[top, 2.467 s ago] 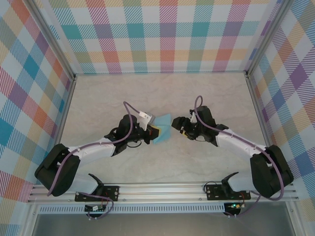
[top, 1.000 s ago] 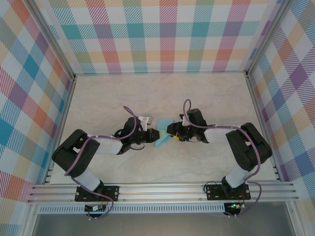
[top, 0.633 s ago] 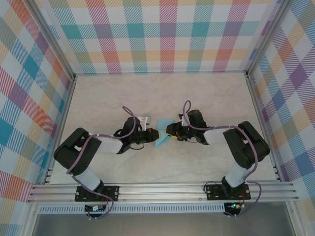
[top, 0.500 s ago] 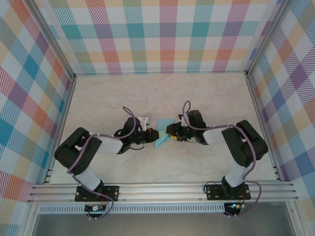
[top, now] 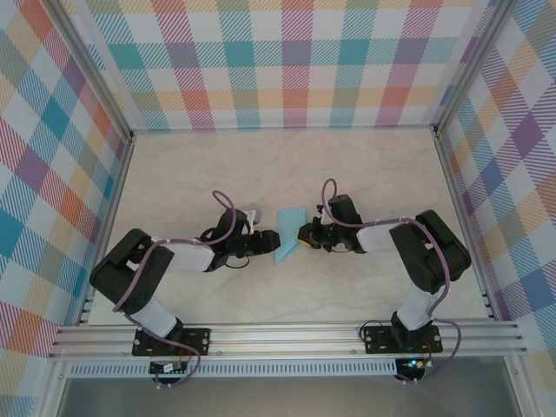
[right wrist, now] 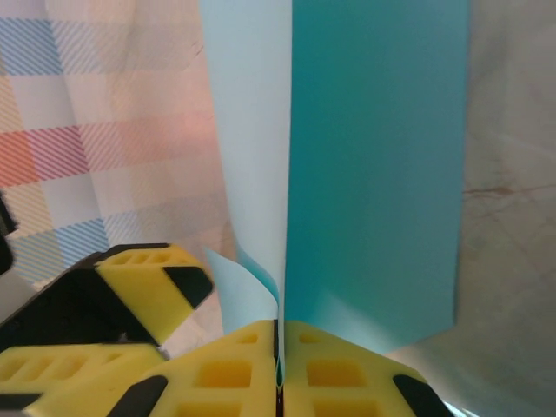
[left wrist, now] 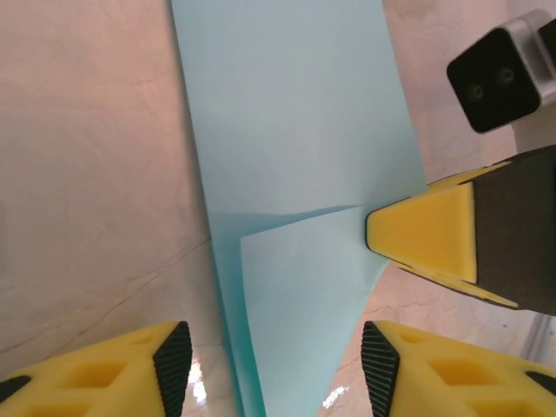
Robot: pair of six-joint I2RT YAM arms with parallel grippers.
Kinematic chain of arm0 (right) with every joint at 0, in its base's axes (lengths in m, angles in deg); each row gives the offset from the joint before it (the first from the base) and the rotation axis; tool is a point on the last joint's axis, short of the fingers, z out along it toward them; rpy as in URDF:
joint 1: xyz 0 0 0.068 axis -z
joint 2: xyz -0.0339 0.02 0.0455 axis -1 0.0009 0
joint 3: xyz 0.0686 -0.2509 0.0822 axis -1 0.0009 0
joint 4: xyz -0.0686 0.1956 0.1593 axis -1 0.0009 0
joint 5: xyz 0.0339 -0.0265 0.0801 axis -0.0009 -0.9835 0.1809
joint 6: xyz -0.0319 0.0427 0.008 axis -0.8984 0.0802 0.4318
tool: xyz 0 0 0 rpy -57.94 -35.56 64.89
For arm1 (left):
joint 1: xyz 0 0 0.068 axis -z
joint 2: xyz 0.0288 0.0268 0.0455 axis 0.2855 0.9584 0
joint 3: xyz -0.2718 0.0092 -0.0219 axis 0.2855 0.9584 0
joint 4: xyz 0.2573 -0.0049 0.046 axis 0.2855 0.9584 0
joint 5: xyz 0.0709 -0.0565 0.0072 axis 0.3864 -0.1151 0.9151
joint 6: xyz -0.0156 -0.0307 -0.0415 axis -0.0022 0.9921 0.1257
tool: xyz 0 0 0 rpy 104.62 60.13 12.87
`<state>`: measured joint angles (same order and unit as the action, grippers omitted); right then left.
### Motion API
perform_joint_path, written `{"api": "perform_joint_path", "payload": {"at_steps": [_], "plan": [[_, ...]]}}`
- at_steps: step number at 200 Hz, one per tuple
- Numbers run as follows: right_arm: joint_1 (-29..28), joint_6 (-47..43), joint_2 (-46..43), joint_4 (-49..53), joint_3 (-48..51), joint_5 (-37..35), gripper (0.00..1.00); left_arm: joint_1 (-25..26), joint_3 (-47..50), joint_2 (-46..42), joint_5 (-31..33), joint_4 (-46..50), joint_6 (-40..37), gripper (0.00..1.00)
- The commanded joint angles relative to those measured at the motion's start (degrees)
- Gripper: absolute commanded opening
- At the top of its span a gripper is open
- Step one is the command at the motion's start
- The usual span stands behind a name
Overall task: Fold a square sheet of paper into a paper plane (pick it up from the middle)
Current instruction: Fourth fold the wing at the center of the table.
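Arms both lie low over the table (top: pixel 365 174), elbows pushed outward and forearms turned in so that the two wrists nearly meet at its middle. Between them lies the light blue sheet of paper (top: pixel 289 228), already partly folded. The left tool (top: pixel 268 241) sits just at its left edge and the right tool (top: pixel 303 234) at its right edge.

A second ago the left tool was clamped on the paper and the right one stood partly open. Now that is reversed. The left jaws have spread to a medium gap and let go, and that wrist has drawn back a little. The right jaws have pinched together on the sheet's edge. More of the blue shows from above than it did then.

From the left wrist, the two yellow fingers (left wrist: pixel 95 369) stand apart at the bottom with the sheet running up between them, touching neither. A folded flap lies over its lower part. A yellow fingertip (left wrist: pixel 421 234) of the right tool meets the paper's right edge.

From the right wrist, that tool's pads (right wrist: pixel 330 373) are pressed flat together with the paper's edge caught in the seam. The sheet rises ahead as a pale layer beside a deeper turquoise one. One finger (right wrist: pixel 143 291) of the left tool sits off to the left, clear of the paper.
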<state>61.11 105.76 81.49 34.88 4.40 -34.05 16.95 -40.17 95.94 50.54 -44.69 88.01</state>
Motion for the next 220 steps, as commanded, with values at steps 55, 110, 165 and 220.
{"api": "perform_joint_path", "payload": {"at_steps": [55, 110, 165, 220], "plan": [[-1.7, 4.4, -5.4, 12.9, -4.1, -7.6, 0.04, 7.7, 1.1, -13.0, 16.0, 8.4, -12.6, 0.75], [-3.2, 9.5, -5.5, 18.0, -8.0, -9.8, 0.04, 16.4, 3.8, -15.2, 28.8, 4.3, -25.5, 0.74], [-3.5, 12.3, -4.3, 20.1, -10.3, -9.4, 0.06, 18.4, 3.8, -7.0, 30.3, -6.4, -28.7, 0.70], [-3.5, 12.8, -3.7, 21.2, -11.4, -9.1, 0.06, 19.9, 2.1, 1.1, 32.6, -12.9, -31.7, 0.63]]}}
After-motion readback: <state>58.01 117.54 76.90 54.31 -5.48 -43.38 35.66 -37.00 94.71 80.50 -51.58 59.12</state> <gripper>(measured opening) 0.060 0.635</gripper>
